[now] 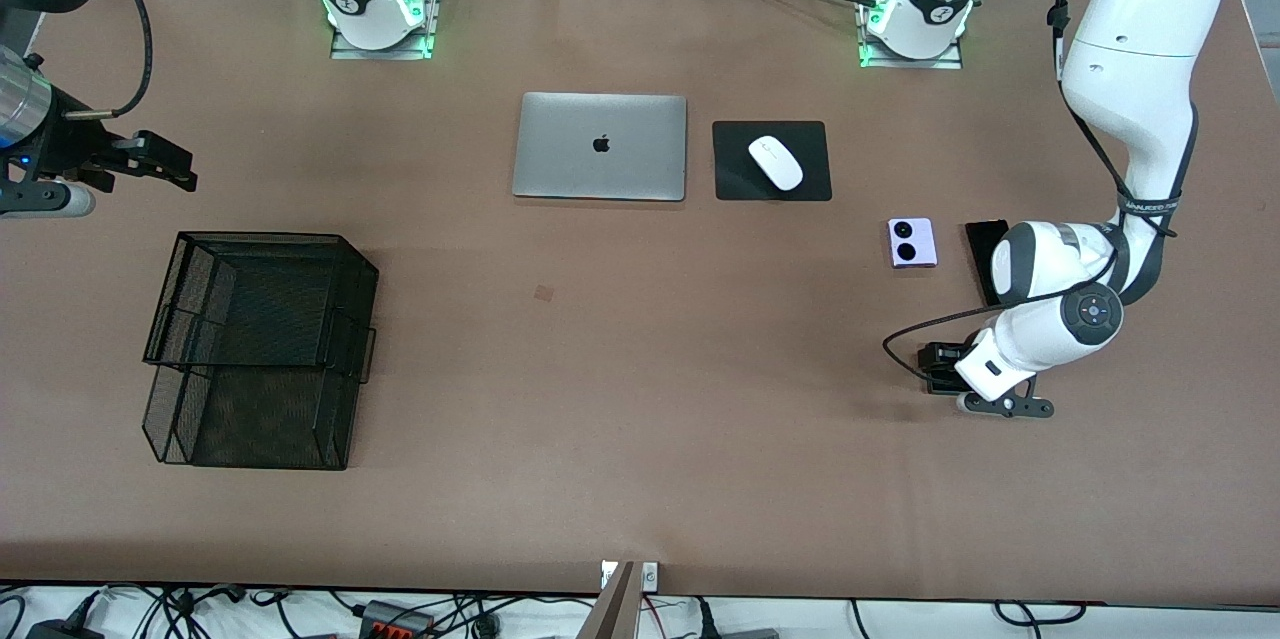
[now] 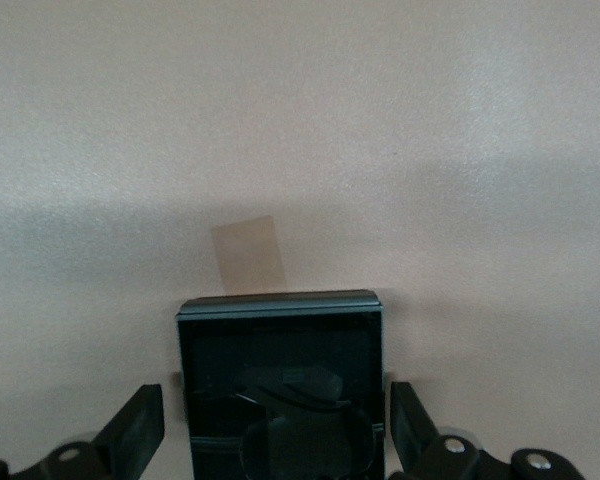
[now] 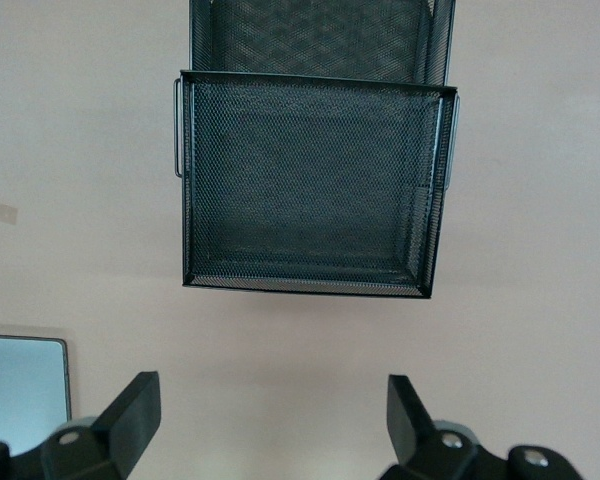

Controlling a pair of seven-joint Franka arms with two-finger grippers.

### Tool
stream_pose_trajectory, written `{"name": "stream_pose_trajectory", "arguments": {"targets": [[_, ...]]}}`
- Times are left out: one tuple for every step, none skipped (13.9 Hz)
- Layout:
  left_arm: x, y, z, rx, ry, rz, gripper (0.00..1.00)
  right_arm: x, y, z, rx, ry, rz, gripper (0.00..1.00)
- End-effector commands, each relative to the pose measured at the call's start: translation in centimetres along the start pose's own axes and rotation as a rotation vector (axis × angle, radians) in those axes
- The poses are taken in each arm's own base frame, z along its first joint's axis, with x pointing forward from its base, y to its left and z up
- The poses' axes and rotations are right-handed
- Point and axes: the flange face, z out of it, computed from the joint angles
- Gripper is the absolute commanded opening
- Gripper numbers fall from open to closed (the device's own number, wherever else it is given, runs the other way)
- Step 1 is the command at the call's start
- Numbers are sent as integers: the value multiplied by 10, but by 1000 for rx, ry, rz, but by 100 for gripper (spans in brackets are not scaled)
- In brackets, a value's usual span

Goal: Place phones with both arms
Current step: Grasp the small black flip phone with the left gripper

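Note:
The small square black flip phone [image 2: 280, 385] lies flat on the brown table near the left arm's end. My left gripper [image 2: 278, 430] is lowered around it, open, with one finger [image 2: 140, 425] on each side and a thin gap at both. In the front view that gripper [image 1: 945, 374] covers most of this phone. The lilac flip phone [image 1: 912, 242] with two black lenses lies farther from the front camera. Beside it the slim black slab phone [image 1: 985, 244] is partly hidden by the left arm. My right gripper [image 1: 160, 164] hangs open and empty [image 3: 275, 420] over the table near the right arm's end.
A black two-tier mesh tray [image 1: 260, 339] [image 3: 310, 180] stands near the right arm's end. A shut silver laptop [image 1: 600, 146] [image 3: 20, 390] and a white mouse [image 1: 775, 161] on a black pad [image 1: 735, 181] lie mid-table toward the bases. A tan tape patch [image 2: 248, 255] lies by the black flip phone.

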Motion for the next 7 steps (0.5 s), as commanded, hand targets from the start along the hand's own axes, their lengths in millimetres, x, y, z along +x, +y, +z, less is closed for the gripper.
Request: {"name": "stream_pose_trajectory", "arguments": {"targets": [[-2, 3, 2, -4, 14, -7, 68, -2, -1, -8, -4, 9, 7, 100], [-2, 5, 3, -7, 13, -17, 51, -2, -1, -7, -4, 8, 7, 100], [-2, 6, 2, -8, 12, -39, 41, -3, -2, -10, -4, 12, 5, 100], [-1, 9, -2, -8, 11, -76, 33, -2, -2, -11, -5, 15, 4, 100], [1, 14, -9, -11, 19, -81, 30, -2, -2, -10, -3, 12, 5, 100], [5, 24, -30, -14, 21, -68, 29, -2, -2, -10, -3, 12, 7, 100], [7, 38, -46, -21, -6, -50, 29, -1, -2, -8, -3, 9, 7, 100]]}}
